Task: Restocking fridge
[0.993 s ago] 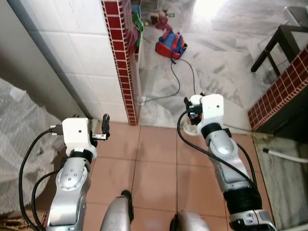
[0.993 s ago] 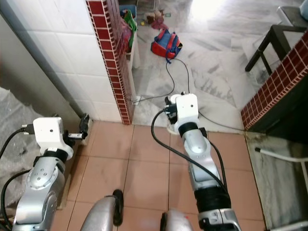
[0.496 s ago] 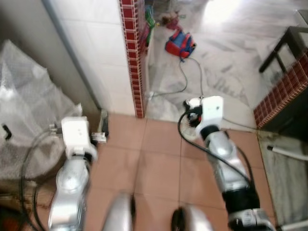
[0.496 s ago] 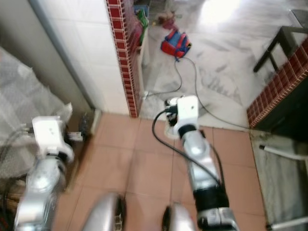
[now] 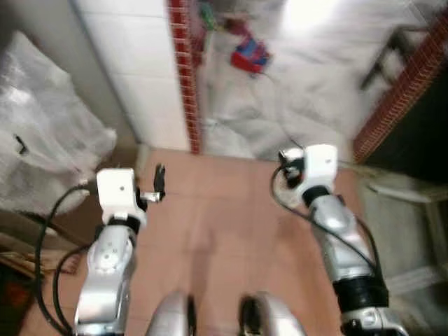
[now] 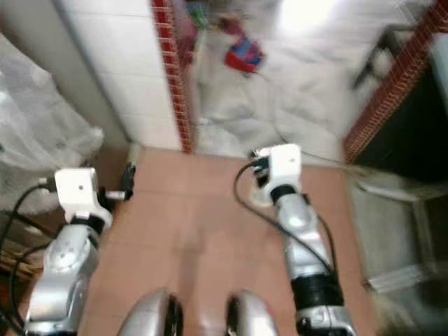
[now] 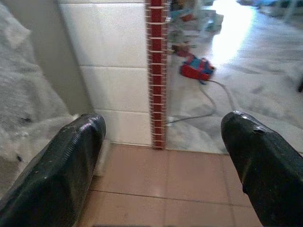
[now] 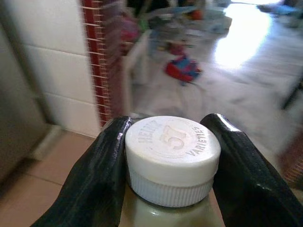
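Terracotta floor tiles (image 5: pixel 217 231) meet a red-edged white tiled wall (image 7: pixel 123 66); the left tool (image 7: pixel 161 156) is spread, the right tool (image 8: pixel 165 156) pinches a white-capped bottle (image 8: pixel 173 153).

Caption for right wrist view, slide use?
Right gripper clamps a white-capped jar by its neck, facing a red-tiled wall edge.

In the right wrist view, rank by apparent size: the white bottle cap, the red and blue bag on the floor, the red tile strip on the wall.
As they look, nearness aside:
1. White bottle cap, gripped between the right gripper fingers, right at the camera.
2. Red tile strip, a tall narrow band.
3. Red and blue bag, small and far off.
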Robot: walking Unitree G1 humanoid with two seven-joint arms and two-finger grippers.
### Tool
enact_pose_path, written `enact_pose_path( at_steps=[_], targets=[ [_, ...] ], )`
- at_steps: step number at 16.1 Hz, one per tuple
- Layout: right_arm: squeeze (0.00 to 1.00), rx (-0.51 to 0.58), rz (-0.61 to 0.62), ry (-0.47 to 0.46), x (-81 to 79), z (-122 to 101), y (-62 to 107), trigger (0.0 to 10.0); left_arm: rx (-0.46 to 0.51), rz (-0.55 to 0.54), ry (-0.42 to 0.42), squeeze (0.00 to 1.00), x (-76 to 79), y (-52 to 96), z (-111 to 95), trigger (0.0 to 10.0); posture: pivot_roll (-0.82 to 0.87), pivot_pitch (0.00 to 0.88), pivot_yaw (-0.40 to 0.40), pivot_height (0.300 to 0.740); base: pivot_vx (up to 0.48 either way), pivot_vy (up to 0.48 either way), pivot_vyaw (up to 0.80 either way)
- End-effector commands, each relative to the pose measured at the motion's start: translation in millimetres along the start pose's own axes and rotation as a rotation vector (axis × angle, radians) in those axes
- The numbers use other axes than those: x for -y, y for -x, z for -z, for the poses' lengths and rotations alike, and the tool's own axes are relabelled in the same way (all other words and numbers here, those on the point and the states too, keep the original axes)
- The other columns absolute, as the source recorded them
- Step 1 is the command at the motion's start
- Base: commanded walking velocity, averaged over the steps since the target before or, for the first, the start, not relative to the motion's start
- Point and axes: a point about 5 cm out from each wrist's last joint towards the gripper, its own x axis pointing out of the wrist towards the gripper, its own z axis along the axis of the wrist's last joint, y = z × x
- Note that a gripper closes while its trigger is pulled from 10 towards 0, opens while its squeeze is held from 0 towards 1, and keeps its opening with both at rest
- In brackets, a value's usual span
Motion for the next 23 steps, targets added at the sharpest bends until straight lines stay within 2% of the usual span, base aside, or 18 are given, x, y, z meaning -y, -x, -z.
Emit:
enact_pose_path(
  at_steps=[1,3,5,11,17,23],
  targets=[
    [0.00,0.018,-0.037,-0.040,-13.3,-3.3,-0.3,10.0,-0.011,-0.021,-0.006,0.00,-6.7,2.5,2.7,10.0,0.06,0.136,-0.006,0.740,0.000,0.000,0.00],
    [0.00,-0.005,-0.033,-0.073,-18.0,0.3,0.4,10.0,-0.027,-0.019,0.001,0.00,-6.4,2.7,4.4,10.0,0.06,0.135,-0.006,0.740,0.000,0.000,0.00],
    [0.00,-0.030,-0.041,-0.026,-19.0,2.5,0.0,10.0,-0.030,-0.013,0.011,0.00,-5.7,2.7,4.6,10.0,0.06,0.138,-0.007,0.740,0.000,0.424,0.00],
    [0.00,0.017,-0.055,-0.059,-13.7,-5.3,-1.3,10.0,-0.028,-0.012,0.020,0.00,-5.5,4.5,4.3,10.0,0.06,0.138,-0.009,0.740,0.000,0.480,0.00],
    [0.00,0.039,-0.094,-0.078,-17.2,-5.4,1.7,10.0,-0.030,-0.021,0.022,0.00,-3.8,1.1,5.9,10.0,0.05,0.127,-0.012,0.740,0.000,0.480,0.00],
    [0.00,0.048,-0.115,-0.056,-20.5,-7.3,-0.1,10.0,-0.006,-0.026,0.011,0.00,-4.8,-0.6,3.4,10.0,0.06,0.122,-0.020,0.740,0.000,0.480,0.00]
  ],
)
